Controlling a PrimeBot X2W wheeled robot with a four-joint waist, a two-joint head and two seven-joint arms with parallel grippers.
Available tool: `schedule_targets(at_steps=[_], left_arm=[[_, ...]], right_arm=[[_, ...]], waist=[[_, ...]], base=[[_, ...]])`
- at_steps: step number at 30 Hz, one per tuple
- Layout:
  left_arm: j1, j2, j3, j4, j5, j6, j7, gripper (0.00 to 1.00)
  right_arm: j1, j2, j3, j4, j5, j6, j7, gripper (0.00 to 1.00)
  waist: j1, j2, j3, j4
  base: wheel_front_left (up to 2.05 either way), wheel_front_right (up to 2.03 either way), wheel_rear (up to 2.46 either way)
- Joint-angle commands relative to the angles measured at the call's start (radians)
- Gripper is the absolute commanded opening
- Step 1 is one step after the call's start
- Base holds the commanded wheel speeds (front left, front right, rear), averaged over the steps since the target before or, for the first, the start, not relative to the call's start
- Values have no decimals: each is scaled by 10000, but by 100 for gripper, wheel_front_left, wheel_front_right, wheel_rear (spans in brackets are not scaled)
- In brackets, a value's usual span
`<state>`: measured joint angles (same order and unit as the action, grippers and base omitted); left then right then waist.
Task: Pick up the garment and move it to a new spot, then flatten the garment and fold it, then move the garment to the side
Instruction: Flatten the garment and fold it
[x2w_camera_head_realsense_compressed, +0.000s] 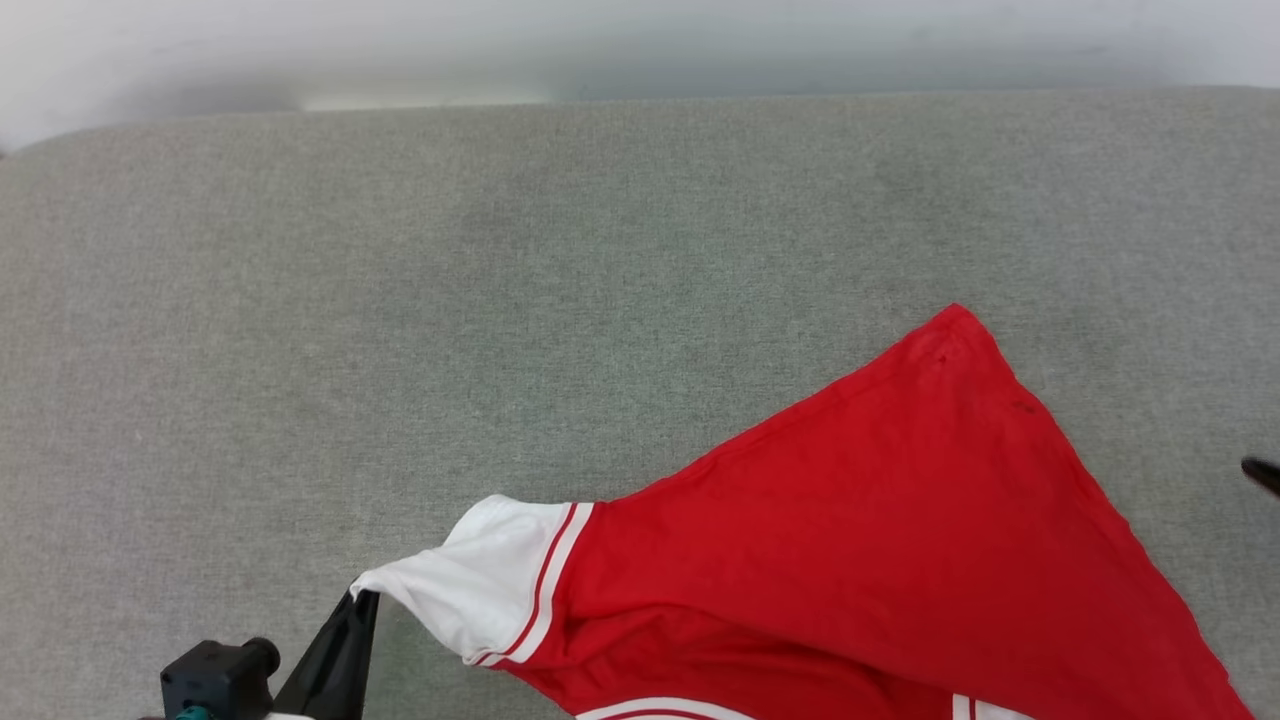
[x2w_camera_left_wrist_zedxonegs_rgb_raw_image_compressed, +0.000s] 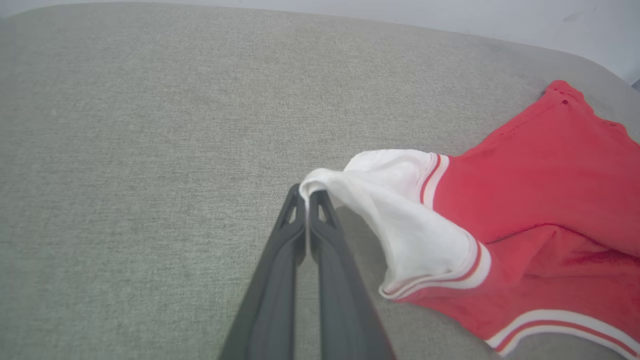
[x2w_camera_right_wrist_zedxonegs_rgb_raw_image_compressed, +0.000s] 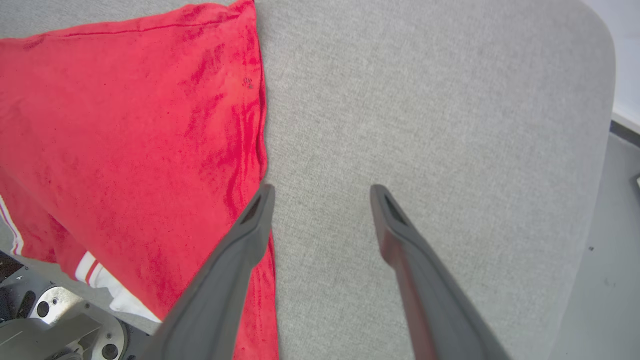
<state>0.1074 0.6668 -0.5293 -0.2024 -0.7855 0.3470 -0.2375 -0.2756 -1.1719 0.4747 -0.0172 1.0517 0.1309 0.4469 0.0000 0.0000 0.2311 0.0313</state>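
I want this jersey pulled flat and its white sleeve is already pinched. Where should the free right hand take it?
Likely the jersey's far red corner, approached from the robot's right over the grey cushion. It lies flat as a free point, opposite the sleeve pinched by the shut left hand, and the open right hand hovers beside that edge.

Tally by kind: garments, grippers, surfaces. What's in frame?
1 garment, red with white sleeves
2 grippers: left gripper shut on the garment, right gripper open
1 grey fabric surface
Total: 4
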Motion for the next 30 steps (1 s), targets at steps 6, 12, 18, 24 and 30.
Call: schedule_targets(at_steps=[6, 12, 18, 24, 30], left_arm=[[-630, -111, -150, -78, 285, -108, 70, 0], [-1318, -299, -323, -47, 496, -297, 166, 0], [-1924, -559, -518, 1, 729, -394, 182, 0], [-2401, -775, -675, 102, 909, -534, 160, 0], [-2650, -955, -779, 268, 977, -647, 124, 0]], right_arm=[[-1911, 341, 88, -963, -892, -5, 2187, 100], [-4341, 1435, 1234, -728, -1484, -5, 4933, 100], [-6308, 2731, 2195, 940, -1999, -5, 6083, 100], [-7165, 3551, 2636, 2434, -2003, -5, 5730, 100], [-6738, 3775, 3769, 3199, -1873, -4, 5443, 100]], waist=[[0, 0, 561, 412], [0, 0, 1334, 881], [0, 0, 2045, 1321], [0, 0, 2624, 1712], [0, 0, 2851, 1846]], base=[[0, 0, 0], [0, 0, 0], [0, 0, 0], [0, 0, 0], [0, 0, 0]])
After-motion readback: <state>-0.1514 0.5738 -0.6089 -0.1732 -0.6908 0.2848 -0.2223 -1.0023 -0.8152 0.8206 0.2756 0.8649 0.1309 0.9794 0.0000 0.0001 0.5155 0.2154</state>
